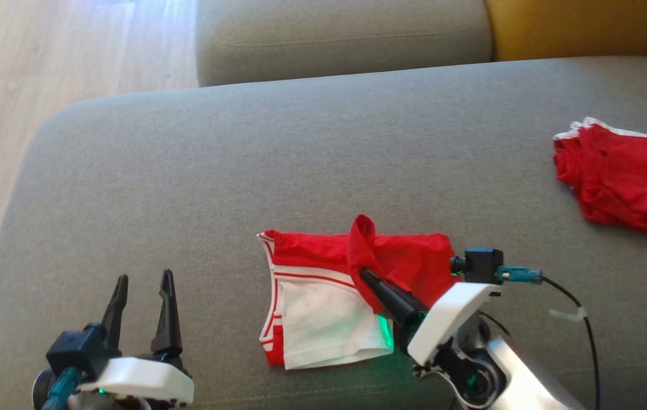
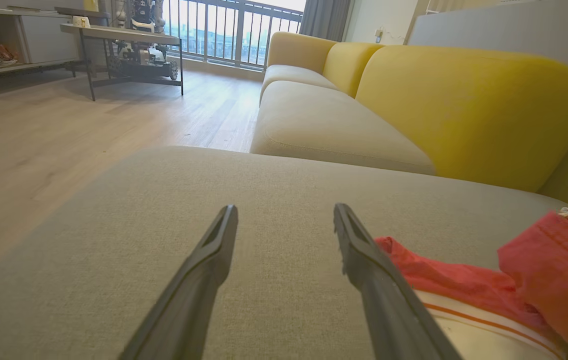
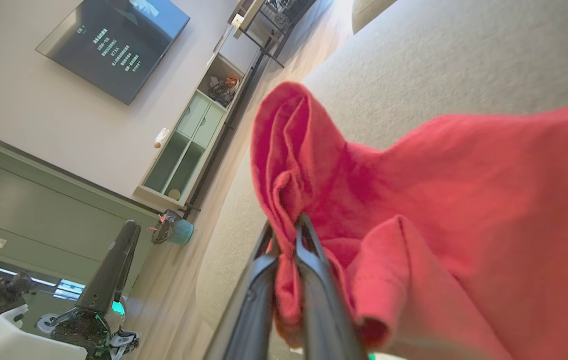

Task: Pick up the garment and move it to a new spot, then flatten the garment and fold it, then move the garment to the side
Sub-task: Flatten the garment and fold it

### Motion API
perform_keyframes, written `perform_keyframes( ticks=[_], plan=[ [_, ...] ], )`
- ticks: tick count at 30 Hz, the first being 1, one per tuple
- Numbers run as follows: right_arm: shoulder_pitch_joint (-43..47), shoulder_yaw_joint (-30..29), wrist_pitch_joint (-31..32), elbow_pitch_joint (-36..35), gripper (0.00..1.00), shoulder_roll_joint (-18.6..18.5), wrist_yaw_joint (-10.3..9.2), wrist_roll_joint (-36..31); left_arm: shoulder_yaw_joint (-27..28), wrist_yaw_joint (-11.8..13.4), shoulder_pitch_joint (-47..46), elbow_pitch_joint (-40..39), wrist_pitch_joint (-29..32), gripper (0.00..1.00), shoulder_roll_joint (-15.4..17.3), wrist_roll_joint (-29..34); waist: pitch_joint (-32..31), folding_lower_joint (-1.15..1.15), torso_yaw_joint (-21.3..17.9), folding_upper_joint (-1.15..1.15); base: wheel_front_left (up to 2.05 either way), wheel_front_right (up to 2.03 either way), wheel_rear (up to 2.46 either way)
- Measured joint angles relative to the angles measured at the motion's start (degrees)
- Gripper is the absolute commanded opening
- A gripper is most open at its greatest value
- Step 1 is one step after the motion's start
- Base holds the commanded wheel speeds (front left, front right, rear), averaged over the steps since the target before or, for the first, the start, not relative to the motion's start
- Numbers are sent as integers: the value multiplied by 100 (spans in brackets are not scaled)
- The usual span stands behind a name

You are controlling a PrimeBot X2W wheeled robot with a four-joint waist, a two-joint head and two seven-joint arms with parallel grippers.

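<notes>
At lower centre of the head view, your garment (image 1: 312, 307) lies on the sofa (image 1: 187, 171), longer left to right. Your right claw (image 1: 363, 273) pinches its raised red fold; the left claw (image 1: 144, 275), wide and empty, sits at lower left, farther off.

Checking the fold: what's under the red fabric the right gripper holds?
Under the red fabric in the right gripper lies the garment's white panel, on the grey cushion; directly beneath the fold is hidden.
</notes>
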Motion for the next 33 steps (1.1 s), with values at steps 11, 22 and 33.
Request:
perform_keyframes(
  ticks=[11,22,33],
  plan=[
    [-1007,1145,-948,1081,0,-16,0,1005,-49,0,-11,51,0,100,0,0,188,1,291,0,0,0,0],
    [-1573,2283,-1435,1772,35,-21,0,1796,-154,-3,-138,165,0,100,0,0,375,1,494,0,0,0,0],
    [-2038,2844,-1876,1982,100,-25,0,2417,-118,1,-147,194,0,100,0,-5,295,1,410,0,0,0,0]
  ],
)
